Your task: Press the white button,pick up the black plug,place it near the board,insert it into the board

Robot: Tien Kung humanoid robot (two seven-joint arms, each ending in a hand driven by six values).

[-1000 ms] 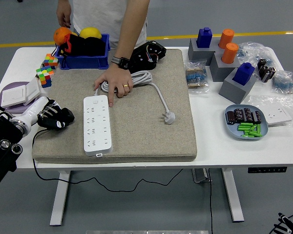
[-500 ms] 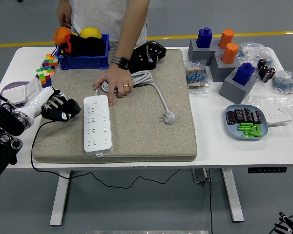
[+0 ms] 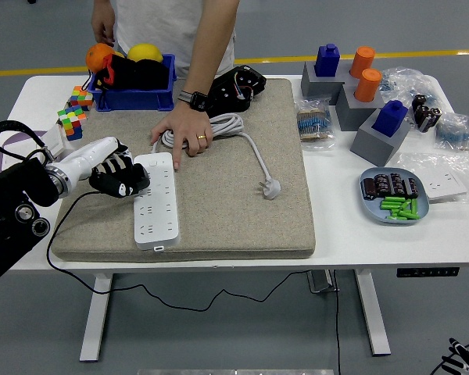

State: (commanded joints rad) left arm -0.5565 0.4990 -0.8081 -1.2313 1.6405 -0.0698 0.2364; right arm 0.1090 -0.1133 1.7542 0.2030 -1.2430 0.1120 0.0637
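The white power strip point(image 3: 156, 201) lies on the grey mat point(image 3: 219, 168), its small button at the near end untouched. The left hand point(image 3: 119, 177) has moved in from the mat's left edge and now overlaps the strip's upper left corner, fingers curled, holding the black plug. A person's hand point(image 3: 184, 133) pins the strip's far end, unchanged. No other black plug is identifiable on the desk point(image 3: 336, 226).
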